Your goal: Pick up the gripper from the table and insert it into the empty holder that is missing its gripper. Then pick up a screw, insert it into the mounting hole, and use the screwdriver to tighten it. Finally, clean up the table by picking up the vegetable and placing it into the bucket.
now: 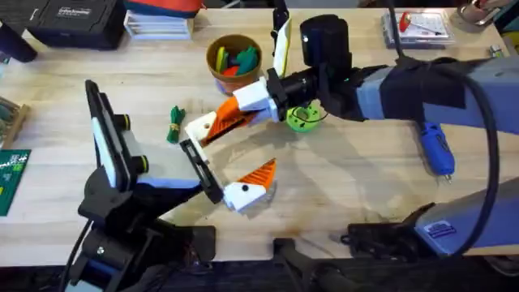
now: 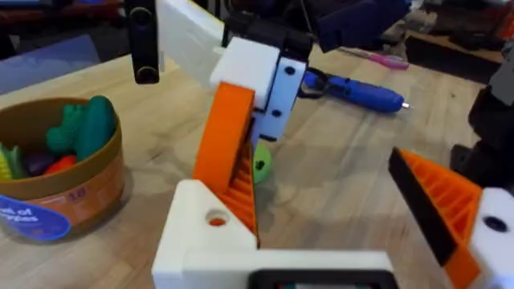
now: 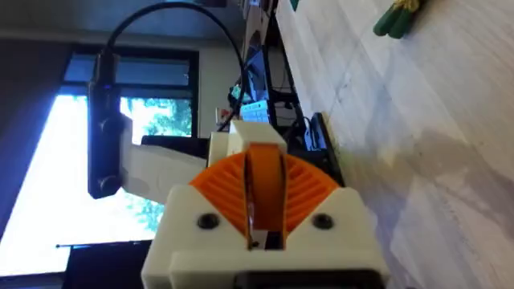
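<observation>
My right gripper [image 1: 227,120] reaches across the table [image 1: 365,186] and is shut on the gripper [image 1: 200,128], a white block with an orange ribbed wedge. It holds the piece at the far end of the holder [image 1: 199,166], the black rail on my left arm. In the left wrist view the white block [image 2: 201,241] sits at the rail with a round hole showing. My left gripper [image 1: 223,162] carries one mounted finger [image 1: 247,188] at the rail's other end, wide apart from it. The vegetable [image 1: 176,124] lies beside the rail. The bucket [image 1: 233,61] stands behind. The screwdriver [image 1: 435,148] lies at the right. The screw is out of view.
A lime-green disc [image 1: 304,118] lies under my right wrist. A clear case with red parts [image 1: 418,28] sits at the back right, a black case [image 1: 73,20] at the back left, and a green board [image 1: 12,178] at the left edge.
</observation>
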`<action>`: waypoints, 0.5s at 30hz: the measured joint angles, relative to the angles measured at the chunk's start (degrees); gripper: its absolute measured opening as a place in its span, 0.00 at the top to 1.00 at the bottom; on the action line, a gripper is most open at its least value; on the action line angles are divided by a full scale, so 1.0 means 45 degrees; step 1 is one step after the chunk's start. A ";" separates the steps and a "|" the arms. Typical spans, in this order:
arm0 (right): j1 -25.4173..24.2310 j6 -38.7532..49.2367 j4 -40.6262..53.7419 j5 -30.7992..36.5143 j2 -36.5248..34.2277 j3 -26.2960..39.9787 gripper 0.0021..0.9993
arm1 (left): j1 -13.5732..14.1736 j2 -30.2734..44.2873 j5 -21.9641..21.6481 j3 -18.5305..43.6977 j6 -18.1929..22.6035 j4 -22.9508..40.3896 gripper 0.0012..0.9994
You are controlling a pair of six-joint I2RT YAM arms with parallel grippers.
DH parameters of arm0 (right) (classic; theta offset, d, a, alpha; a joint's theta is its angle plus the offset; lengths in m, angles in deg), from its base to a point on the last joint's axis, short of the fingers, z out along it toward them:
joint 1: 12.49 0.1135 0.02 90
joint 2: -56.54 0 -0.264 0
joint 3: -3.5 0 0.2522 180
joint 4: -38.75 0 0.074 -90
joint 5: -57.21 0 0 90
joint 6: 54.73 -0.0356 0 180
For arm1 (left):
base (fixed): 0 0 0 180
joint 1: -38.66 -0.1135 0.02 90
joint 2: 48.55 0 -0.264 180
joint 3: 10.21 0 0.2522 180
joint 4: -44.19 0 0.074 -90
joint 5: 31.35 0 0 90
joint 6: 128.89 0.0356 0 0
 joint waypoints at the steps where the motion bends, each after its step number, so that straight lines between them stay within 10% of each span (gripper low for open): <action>1: -0.0005 0.0019 -0.0012 -0.0018 -0.0001 0.0000 0.82 | 0.0000 -0.0006 0.0020 0.0000 -0.0003 0.0004 0.01; 15: -0.0083 0.0125 0.0061 -0.0132 -0.0001 -0.0005 0.58 | 0.0000 -0.0020 0.0305 0.0005 0.0288 0.0004 0.01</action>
